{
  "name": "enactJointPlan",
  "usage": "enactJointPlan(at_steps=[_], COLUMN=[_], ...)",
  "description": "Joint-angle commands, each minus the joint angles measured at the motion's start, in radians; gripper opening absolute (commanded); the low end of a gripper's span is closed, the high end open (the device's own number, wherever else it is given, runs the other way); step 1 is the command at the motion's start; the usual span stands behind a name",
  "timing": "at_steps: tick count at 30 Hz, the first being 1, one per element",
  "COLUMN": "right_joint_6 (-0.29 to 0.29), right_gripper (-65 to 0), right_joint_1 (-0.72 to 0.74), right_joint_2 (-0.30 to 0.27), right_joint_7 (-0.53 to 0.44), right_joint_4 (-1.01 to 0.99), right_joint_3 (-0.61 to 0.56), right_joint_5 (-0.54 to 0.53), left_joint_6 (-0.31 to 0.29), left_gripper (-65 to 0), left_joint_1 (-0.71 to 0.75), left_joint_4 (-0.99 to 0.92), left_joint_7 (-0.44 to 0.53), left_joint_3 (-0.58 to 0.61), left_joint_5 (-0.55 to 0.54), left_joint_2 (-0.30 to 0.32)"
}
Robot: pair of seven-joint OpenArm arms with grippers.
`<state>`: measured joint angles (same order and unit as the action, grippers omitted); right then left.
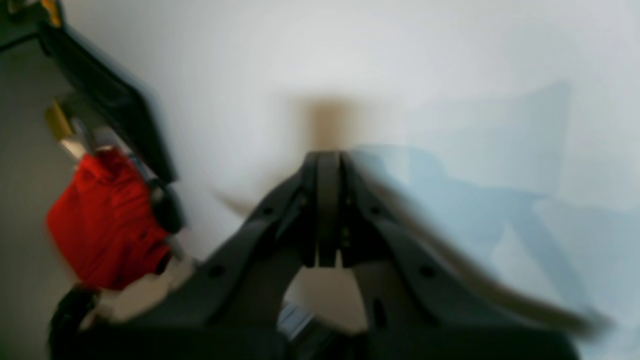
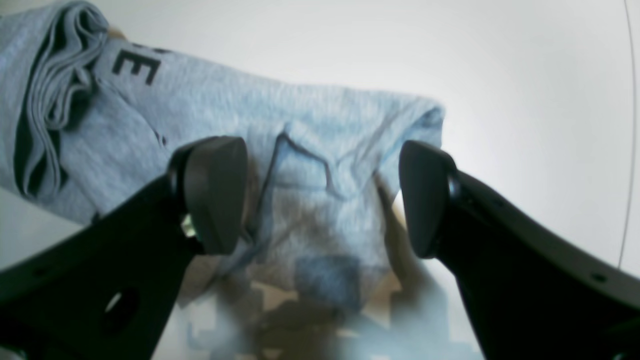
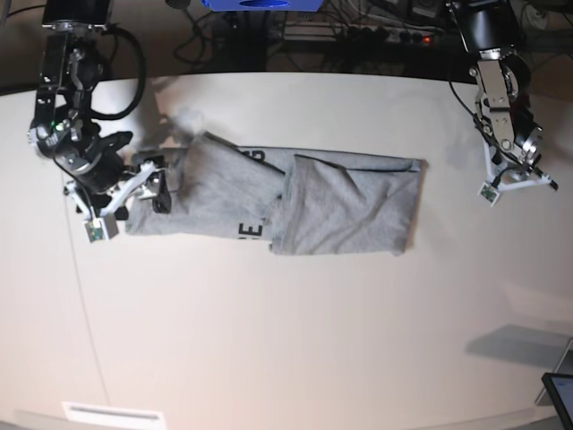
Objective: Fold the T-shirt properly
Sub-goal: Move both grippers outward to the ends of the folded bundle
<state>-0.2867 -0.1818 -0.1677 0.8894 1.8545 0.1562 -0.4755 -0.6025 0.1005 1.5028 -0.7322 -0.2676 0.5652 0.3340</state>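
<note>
Flat on the pale desk (image 3: 286, 340) lies the partly folded heather-grey cotton T-shirt (image 3: 295, 204) — right claw (image 2: 322, 197) spread wide over its end, left claw (image 1: 327, 210) pressed together, well apart.

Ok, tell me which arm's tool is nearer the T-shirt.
Right. The right tool stands open over the T-shirt's end at the base view's left. The left tool, shut, sits off the cloth beyond the opposite end, over bare table.

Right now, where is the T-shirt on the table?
In the base view the T-shirt lies folded lengthwise across the table's upper middle, its left end at the right gripper's open jaws.
</note>
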Motion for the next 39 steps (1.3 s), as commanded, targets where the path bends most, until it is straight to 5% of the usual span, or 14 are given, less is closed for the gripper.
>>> enactJointPlan(at_steps=[1, 6, 11, 17, 21, 39], right_joint_6=[-0.003, -0.004, -0.004, 0.002, 0.042, 0.050], right_gripper=[-19.4, -19.4, -19.4, -19.4, -19.4, -19.4], right_joint_1=[0.009, -0.006, -0.011, -0.005, 0.028, 0.072], right_joint_2=[-0.006, 0.084, 0.124, 0.167, 0.210, 0.210], right_joint_7=[-0.022, 0.015, 0.070, 0.284, 0.396, 0.414], right_joint_4=[0.018, 0.018, 0.018, -0.014, -0.102, -0.358], right_joint_3=[0.026, 0.197, 0.348, 0.586, 0.727, 0.641], right_joint_5=[-0.013, -0.016, -0.159, -0.411, -0.449, -0.450], left_joint_6=[0.016, 0.016, 0.016, 0.016, 0.016, 0.016], left_gripper=[-65.0, -65.0, -65.0, -65.0, -65.0, -65.0], left_joint_1=[-0.015, -0.017, -0.057, -0.058, -0.054, -0.026], left_joint_4=[0.015, 0.008, -0.018, -0.023, -0.021, -0.011], left_joint_7=[0.021, 0.098, 0.099, 0.105, 0.121, 0.161], left_joint_3=[-0.005, 0.021, 0.095, 0.101, 0.103, 0.193], left_joint_5=[0.011, 0.011, 0.011, 0.011, 0.011, 0.009], left_joint_2=[0.010, -0.006, -0.003, -0.006, -0.006, -0.009])
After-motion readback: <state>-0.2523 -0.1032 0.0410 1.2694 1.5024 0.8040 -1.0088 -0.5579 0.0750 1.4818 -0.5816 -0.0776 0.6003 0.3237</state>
